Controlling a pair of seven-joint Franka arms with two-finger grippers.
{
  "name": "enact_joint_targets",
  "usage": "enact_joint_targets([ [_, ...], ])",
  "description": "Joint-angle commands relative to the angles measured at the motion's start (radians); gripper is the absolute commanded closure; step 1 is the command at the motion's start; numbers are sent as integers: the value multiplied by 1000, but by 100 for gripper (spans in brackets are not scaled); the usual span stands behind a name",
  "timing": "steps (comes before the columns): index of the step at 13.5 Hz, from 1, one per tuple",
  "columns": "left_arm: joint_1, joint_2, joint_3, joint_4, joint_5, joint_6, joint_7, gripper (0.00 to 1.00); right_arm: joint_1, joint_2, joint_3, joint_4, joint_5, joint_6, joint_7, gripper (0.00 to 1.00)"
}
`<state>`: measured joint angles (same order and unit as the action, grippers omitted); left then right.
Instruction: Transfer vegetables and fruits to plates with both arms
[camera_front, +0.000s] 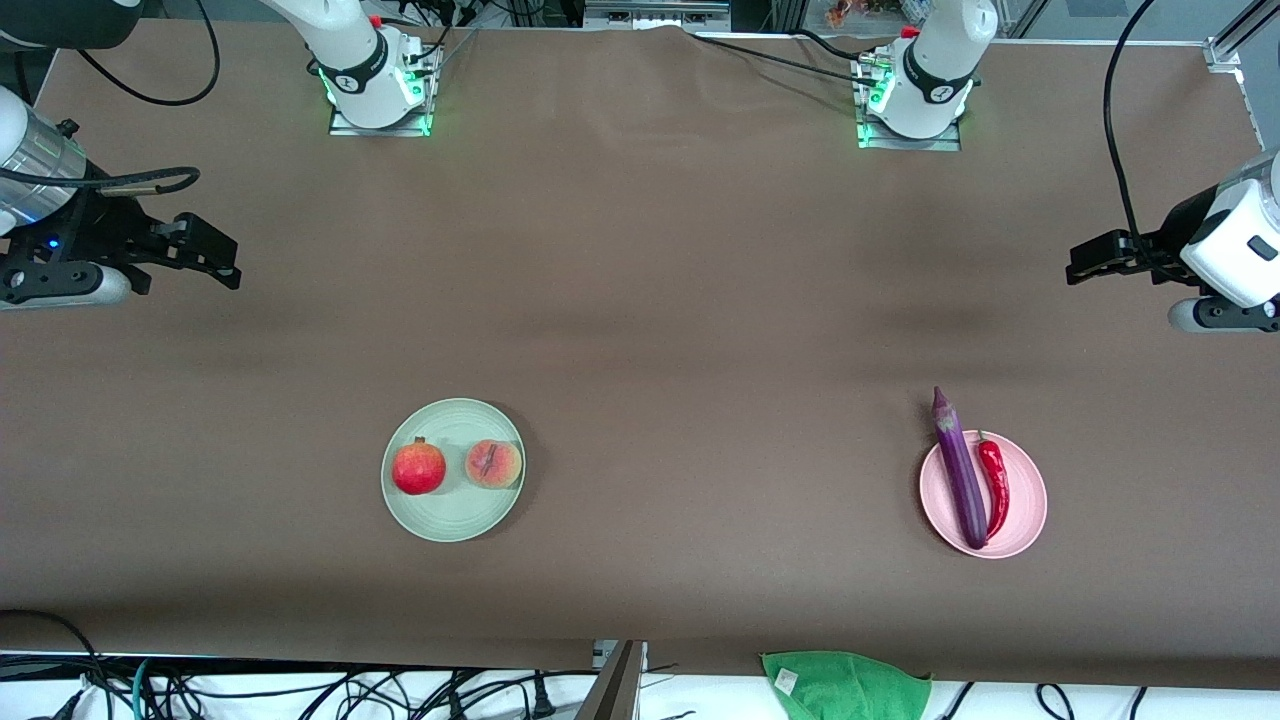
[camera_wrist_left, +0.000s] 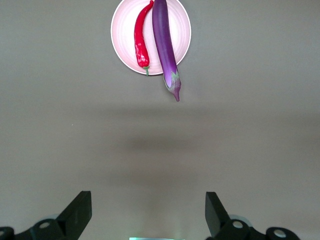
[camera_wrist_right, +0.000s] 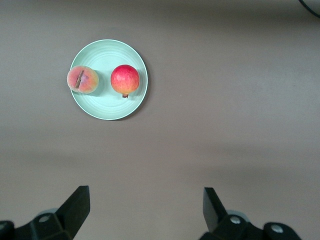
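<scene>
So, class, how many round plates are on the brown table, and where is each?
2. The pale mint green round plate lies toward the right arm's end; the pale pink round plate lies toward the left arm's end. None appears hidden.

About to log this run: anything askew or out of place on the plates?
Only the eggplant: its capped end overhangs the pink plate's rim on the side toward the bases. The chili lies beside it; the pomegranate and peach sit on the green plate.
</scene>
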<state>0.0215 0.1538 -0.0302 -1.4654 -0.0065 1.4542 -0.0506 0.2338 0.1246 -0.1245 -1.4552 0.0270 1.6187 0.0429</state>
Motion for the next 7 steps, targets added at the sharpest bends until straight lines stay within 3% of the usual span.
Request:
enact_joint_targets([
  [1,-2,13,0,31,-7,-12,-3,0,1,-2,-1,12,-12,-22,3,0],
  [7,-3,13,0,30,-1,-12,-3,0,2,-2,0,13,-10,-22,8,0],
])
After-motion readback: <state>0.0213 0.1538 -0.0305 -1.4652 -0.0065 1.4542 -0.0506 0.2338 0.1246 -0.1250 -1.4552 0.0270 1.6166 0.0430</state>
